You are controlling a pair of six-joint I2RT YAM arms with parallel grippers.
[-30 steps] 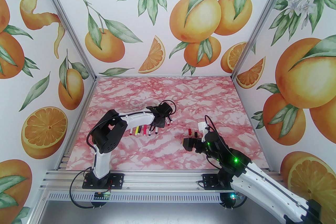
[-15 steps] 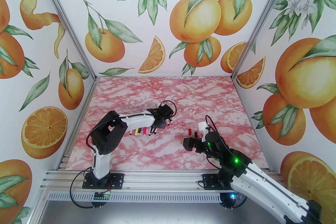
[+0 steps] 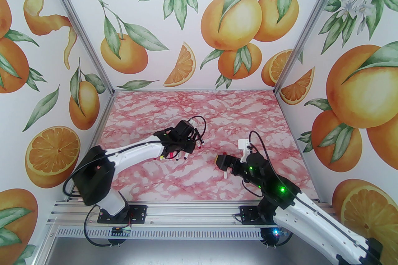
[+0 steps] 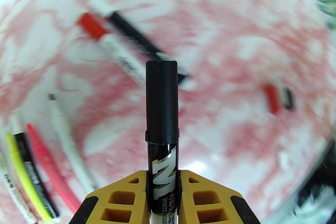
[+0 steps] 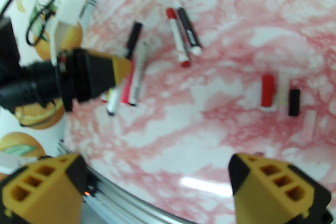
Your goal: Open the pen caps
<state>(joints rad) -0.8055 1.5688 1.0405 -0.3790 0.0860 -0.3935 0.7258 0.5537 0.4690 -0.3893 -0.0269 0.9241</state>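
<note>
My left gripper [image 4: 163, 186] is shut on a black whiteboard marker whose black cap [image 4: 162, 97] points away from the fingers, above the table. In the top view the left gripper [image 3: 186, 148] hangs over the row of markers [image 3: 172, 158]. My right gripper [image 5: 160, 186] is open with nothing between its fingers. Beyond it lie loose pen caps: a red one [image 5: 267, 90], a white one [image 5: 282, 91] and a black one [image 5: 294, 102]. In the top view the right gripper [image 3: 222, 162] covers most of them; one white cap [image 3: 224, 174] lies just in front of it.
Two capped markers lie side by side mid-table, one with a red cap [image 5: 171, 13], one black with white ends [image 5: 189, 31]. Uncapped yellow [image 4: 23, 170], pink [image 4: 50, 165] and white [image 4: 69, 144] markers lie in a row at the left. Patterned walls [image 3: 93, 55] enclose the table.
The left gripper has closed on the black marker and the left arm has swung its elbow down to the left. The right gripper has moved slightly away from me, over the loose caps.
</note>
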